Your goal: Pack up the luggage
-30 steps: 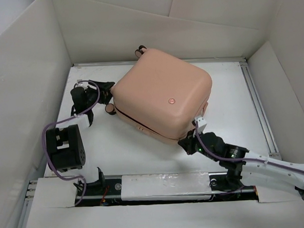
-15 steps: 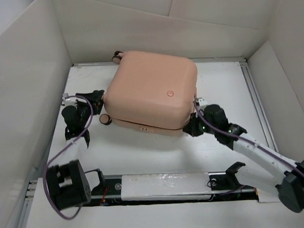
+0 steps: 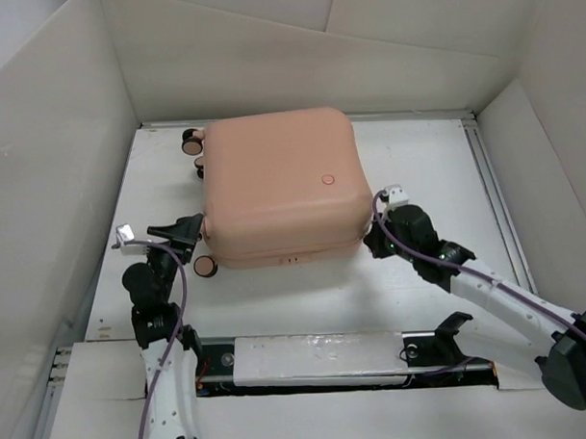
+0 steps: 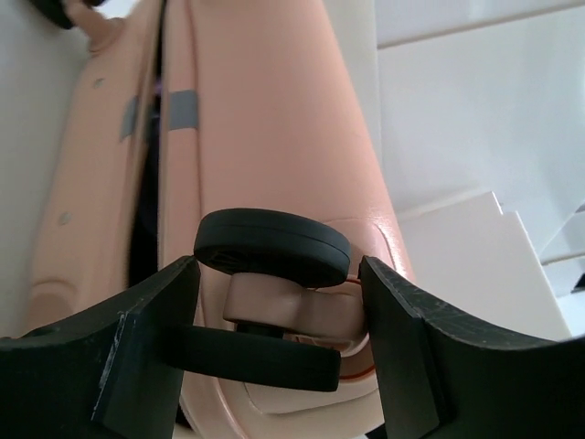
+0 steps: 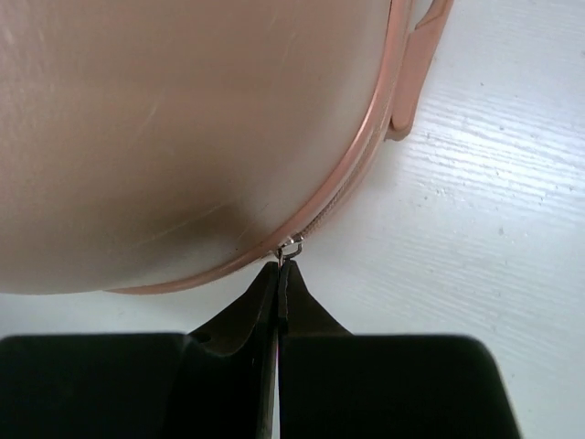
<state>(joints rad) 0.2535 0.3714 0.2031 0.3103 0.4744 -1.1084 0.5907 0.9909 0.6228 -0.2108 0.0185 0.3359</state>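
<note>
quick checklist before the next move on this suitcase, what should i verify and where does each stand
1. Zipper grip: right tool shut on the zipper pull: ok.
2. Bracing: left tool straddles a caster wheel, jaws open: ok. Whether its fingers touch the wheel: cannot tell.
3. Resting pose: luggage lies flat on the table: ok.
4. Shells fully closed: not ok. The left wrist view shows a dark gap along the seam.
5. Zipper track ahead of the pull free of snags: cannot tell.
</note>
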